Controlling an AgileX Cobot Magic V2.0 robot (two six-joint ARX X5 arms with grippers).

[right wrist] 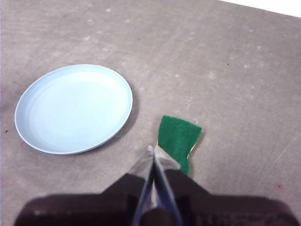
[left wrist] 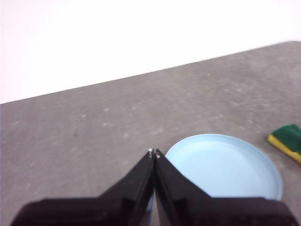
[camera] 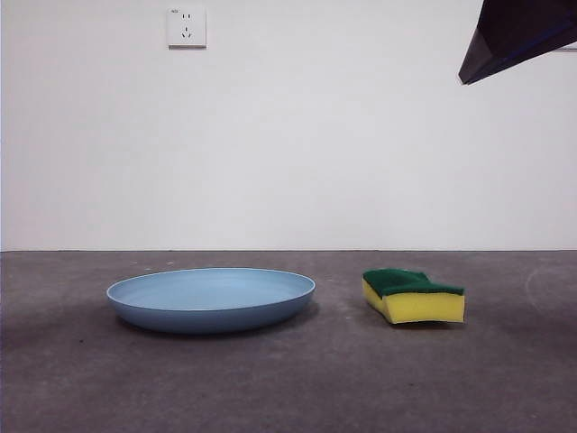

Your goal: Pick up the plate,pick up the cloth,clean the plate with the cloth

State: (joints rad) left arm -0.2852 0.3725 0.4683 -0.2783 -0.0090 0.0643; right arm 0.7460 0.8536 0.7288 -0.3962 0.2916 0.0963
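The light-blue plate [camera: 212, 298] lies flat on the grey table, left of centre. It also shows in the left wrist view [left wrist: 225, 165] and the right wrist view [right wrist: 73, 108]. The cloth is a yellow sponge with a green top [camera: 413, 296]; it lies to the right of the plate, apart from it, and shows in the right wrist view [right wrist: 178, 138] and the left wrist view [left wrist: 287, 139]. My left gripper [left wrist: 154, 152] is shut and empty, high above the table near the plate. My right gripper [right wrist: 153, 151] is shut and empty, above the sponge. One black arm tip [camera: 514, 36] shows at the top right.
A white wall with a socket [camera: 187, 27] stands behind the table. The grey tabletop [camera: 288, 379] stretches around the plate and the sponge.
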